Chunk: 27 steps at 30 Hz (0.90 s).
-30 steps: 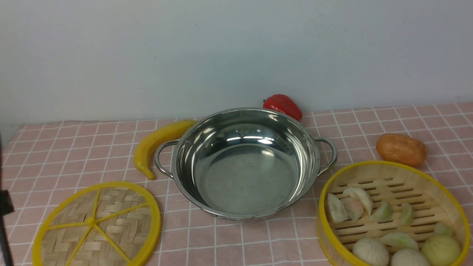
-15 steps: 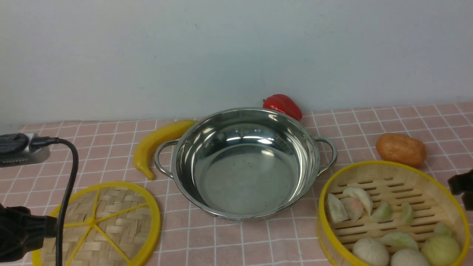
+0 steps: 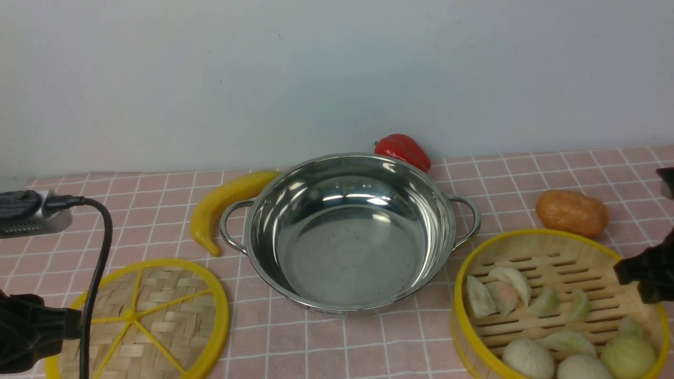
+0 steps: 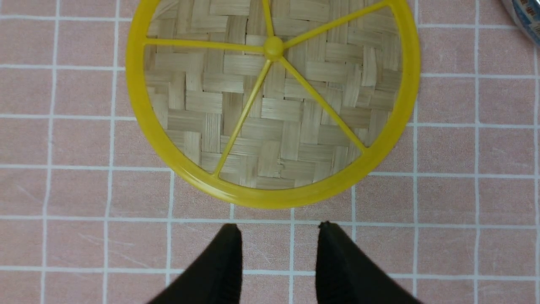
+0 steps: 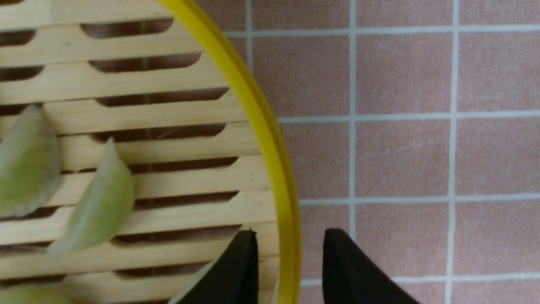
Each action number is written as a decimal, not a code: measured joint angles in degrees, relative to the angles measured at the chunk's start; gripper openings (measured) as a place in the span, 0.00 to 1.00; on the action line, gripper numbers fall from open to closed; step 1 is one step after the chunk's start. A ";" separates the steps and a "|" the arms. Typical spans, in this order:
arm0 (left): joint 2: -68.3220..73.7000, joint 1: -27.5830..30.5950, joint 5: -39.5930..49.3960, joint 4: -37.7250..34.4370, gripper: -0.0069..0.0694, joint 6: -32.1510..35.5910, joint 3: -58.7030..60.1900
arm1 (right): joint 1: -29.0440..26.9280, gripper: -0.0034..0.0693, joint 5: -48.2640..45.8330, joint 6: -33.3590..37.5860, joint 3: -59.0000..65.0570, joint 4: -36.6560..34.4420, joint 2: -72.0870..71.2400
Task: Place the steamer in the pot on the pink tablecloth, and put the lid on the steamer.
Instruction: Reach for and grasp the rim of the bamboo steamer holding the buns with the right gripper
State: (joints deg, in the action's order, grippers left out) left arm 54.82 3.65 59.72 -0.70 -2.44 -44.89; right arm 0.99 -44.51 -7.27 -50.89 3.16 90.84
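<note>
The steamer point(image 3: 558, 305), with pale dumplings and buns on its slats, sits at the front right of the pink tablecloth point(image 3: 368, 347). The empty steel pot point(image 3: 347, 231) stands in the middle. The lid point(image 3: 142, 321) lies flat at the front left. My right gripper point(image 5: 291, 234) is open, with one finger over the slats and one over the cloth, straddling the steamer's yellow rim point(image 5: 270, 139). In the front view it point(image 3: 647, 273) hangs over the steamer's right side. My left gripper point(image 4: 278, 228) is open and empty over the cloth, just short of the lid's rim point(image 4: 274, 198).
A yellow banana point(image 3: 221, 202) lies by the pot's left handle. A red pepper point(image 3: 403, 150) sits behind the pot by the wall. An orange-brown potato point(image 3: 571, 212) lies behind the steamer. My left arm's body and cable point(image 3: 31, 326) cover the lid's left edge.
A second ago no arm showed. The left arm came in by the lid and has held still since. The right gripper has moved inward over the steamer's right rim.
</note>
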 joint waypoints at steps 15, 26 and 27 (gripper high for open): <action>0.00 0.00 0.00 0.00 0.41 0.05 0.00 | 0.00 0.18 4.07 -3.34 -0.04 1.43 6.71; 0.00 0.00 0.00 -0.05 0.41 0.05 0.00 | 0.00 0.12 -3.79 -4.53 -0.53 1.58 6.36; 0.00 0.00 0.00 -0.05 0.41 0.05 0.00 | 0.00 0.12 -5.46 -4.69 -0.53 1.42 6.03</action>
State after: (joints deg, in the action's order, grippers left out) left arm 54.82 3.65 59.72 -0.75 -2.39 -44.89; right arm 0.99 -49.97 -11.95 -51.42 4.58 96.87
